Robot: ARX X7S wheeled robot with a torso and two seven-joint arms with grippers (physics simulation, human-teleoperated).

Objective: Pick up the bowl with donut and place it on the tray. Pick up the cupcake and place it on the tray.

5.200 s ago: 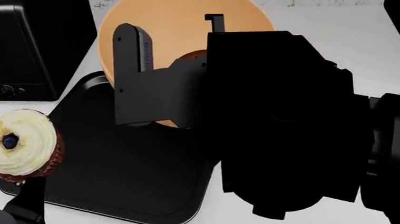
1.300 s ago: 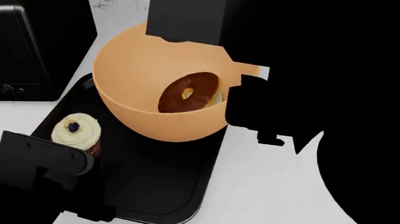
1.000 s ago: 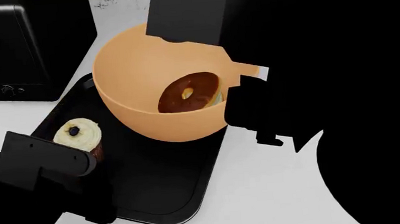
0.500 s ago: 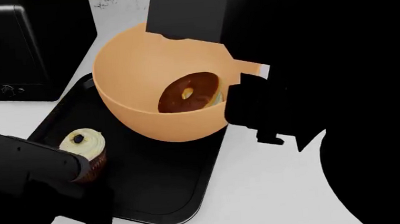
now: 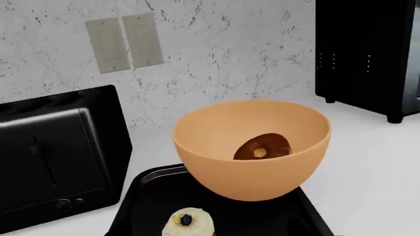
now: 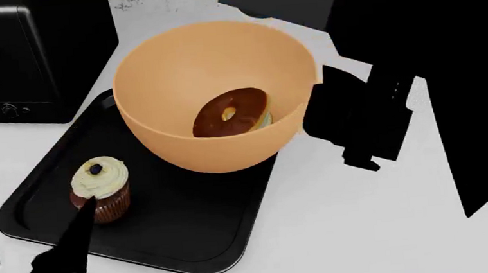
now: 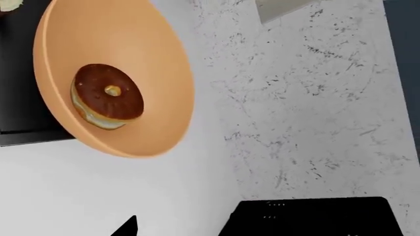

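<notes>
Below, as I read my three feeds in turn.

Head view: the large, deep, matte peach-orange bowl (image 6: 215,93) sits on the far right part of the flat rectangular black baking tray (image 6: 191,237), its far side reaching past the tray's far rim. Inside it, the small ring donut with dark chocolate-brown glaze (image 6: 231,111) leans against the right inner wall, tilted, its pale underside just showing. The small cupcake with ridged dark-brown wrapper, cream-white frosting and one blueberry (image 6: 100,189) stands upright on the tray's near left part, apart from the bowl. The tray rests on the white desk (image 6: 354,232). A black boxy toaster (image 6: 24,55) stands at the far left, beside the tray. My right arm is a black silhouette just right of the bowl's rim; my left arm is a dark shape at the lower left, near the cupcake. I cannot tell whether either tool is apart or together.

Left wrist view: the bowl (image 5: 253,157) with the donut (image 5: 262,146) sits on the tray (image 5: 141,206); the cupcake (image 5: 187,223) stands in front of it, nothing gripping it. The toaster (image 5: 56,157) and a black oven (image 5: 367,54) flank the scene before a marbled wall (image 5: 223,59).

Right wrist view: the bowl (image 7: 151,83) and donut (image 7: 107,96) fill the left half of the frame, the tray (image 7: 19,98) beneath; no fingers show.
</notes>
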